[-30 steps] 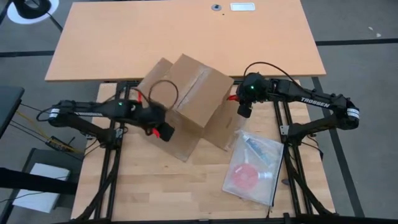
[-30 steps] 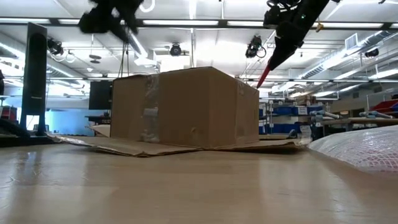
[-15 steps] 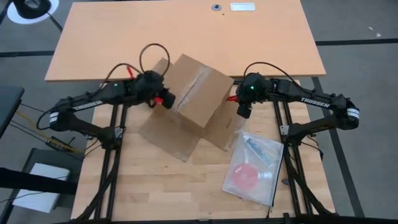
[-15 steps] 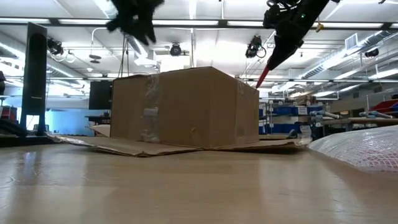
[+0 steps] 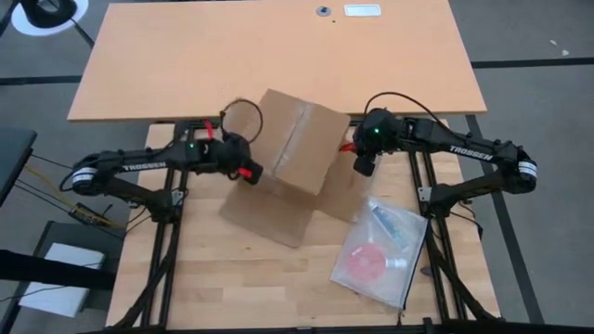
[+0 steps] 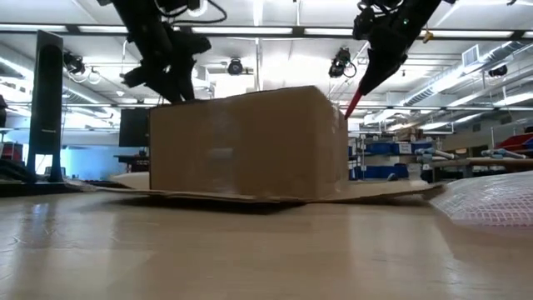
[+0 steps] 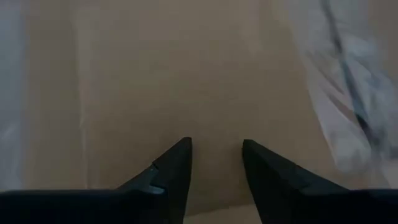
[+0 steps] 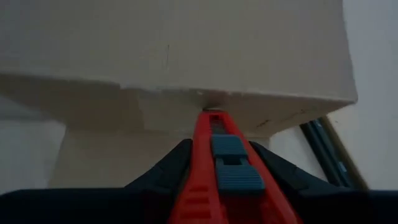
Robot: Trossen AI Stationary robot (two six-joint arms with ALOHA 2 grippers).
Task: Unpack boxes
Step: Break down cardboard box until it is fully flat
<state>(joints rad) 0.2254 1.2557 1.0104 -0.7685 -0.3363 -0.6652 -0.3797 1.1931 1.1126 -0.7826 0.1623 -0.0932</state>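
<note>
- Box [image 5: 297,144] sits mid-bench [image 5: 186,269], upside down, flaps splayed flat around its base.
- My left end effector [image 5: 249,173] is at the box's left wall, fingers [image 7: 174,171] apart, nothing between them.
- My right end effector [image 5: 360,165] is at the box's right upper edge, clamped on a red box cutter [image 8: 214,168].
- Plastic bag [image 5: 380,250] lies near the right flap; the near bench is free.

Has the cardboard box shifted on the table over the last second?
Yes. The cardboard box has turned and slid toward the plastic bag, its lower flap now nearer the table's front edge.
</note>
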